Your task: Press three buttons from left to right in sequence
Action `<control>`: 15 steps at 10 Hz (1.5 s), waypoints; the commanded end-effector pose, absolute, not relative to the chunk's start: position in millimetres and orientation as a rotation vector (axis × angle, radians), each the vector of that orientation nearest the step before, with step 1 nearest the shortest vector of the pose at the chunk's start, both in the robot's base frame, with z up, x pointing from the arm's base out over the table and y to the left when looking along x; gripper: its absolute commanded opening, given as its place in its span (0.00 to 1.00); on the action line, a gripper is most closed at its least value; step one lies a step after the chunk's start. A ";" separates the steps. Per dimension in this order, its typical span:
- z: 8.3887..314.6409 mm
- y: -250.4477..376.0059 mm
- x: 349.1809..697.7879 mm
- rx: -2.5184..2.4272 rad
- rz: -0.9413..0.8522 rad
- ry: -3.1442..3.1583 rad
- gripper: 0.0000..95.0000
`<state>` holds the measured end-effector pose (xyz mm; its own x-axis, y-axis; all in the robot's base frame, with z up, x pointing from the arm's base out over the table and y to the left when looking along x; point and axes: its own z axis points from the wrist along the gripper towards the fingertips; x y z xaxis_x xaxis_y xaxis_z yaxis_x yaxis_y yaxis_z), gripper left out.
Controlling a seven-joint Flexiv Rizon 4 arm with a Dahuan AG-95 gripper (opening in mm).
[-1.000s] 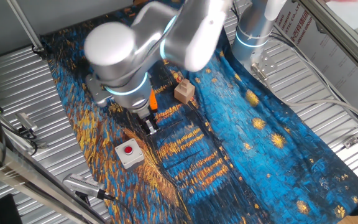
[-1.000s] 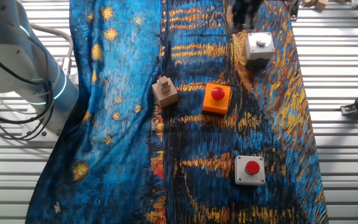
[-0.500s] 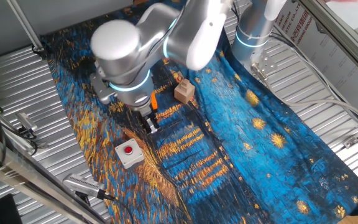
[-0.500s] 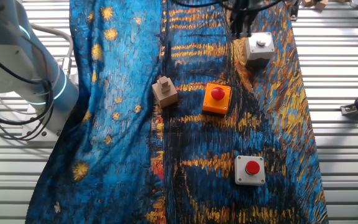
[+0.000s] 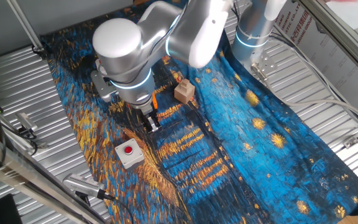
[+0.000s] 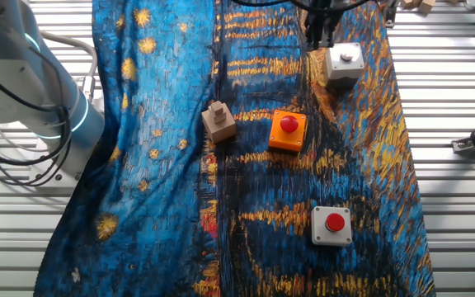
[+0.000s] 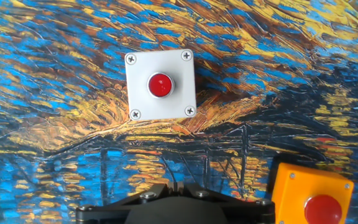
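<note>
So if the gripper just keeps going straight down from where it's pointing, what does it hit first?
Most likely the painted cloth, not a button. The gripper points down beside the grey button box, between it and the orange one. Depth is unclear, so it may clip the box edge.

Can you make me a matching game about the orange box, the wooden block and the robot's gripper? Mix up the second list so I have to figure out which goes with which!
Things:
1. orange box
2. wooden block
3. gripper

Clues:
a. tan, with no red button on top
b. hangs right by the near grey box
c. sits between the near grey box and the far grey box

Pairs: 1-c, 2-a, 3-b
</note>
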<state>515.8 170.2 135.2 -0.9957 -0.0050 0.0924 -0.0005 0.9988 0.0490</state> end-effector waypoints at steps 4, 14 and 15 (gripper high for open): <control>135.9 170.6 516.4 0.059 -0.069 -3.001 0.00; 135.9 170.6 516.4 0.142 -0.089 -3.050 0.00; 135.9 170.6 516.4 0.125 -0.093 -3.052 0.00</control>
